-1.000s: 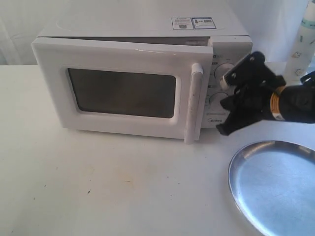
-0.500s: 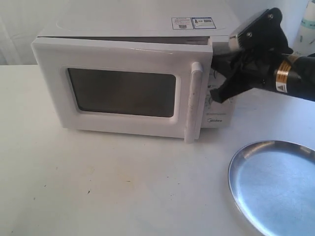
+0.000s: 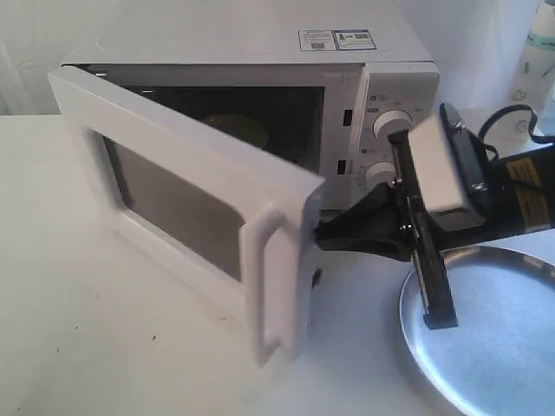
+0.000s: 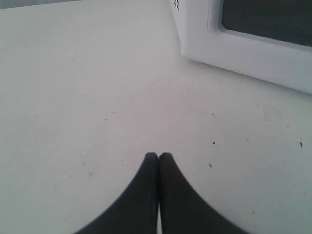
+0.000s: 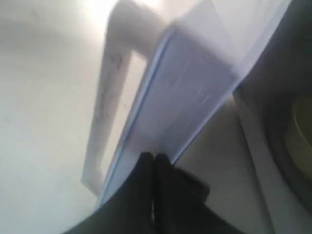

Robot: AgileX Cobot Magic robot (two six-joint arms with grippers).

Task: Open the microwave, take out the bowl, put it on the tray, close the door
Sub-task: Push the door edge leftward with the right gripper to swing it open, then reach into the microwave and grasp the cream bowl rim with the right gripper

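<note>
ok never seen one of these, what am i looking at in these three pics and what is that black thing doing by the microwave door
This is a two-armed robot working at a white table. One picture comes from a camera off the arms; the other two come from cameras on each wrist.

In the wide view, the microwave stands with its door swung partly open. Something pale and round, probably the bowl, shows dimly inside. A shiny tray lies at the right, with nothing visible on it.

The black thing is the right end effector. It is shut, its tip against the door's inner edge, holding nothing. Its wrist picture shows that edge close up.

The left end effector is shut and empty above bare table near the microwave.
</note>
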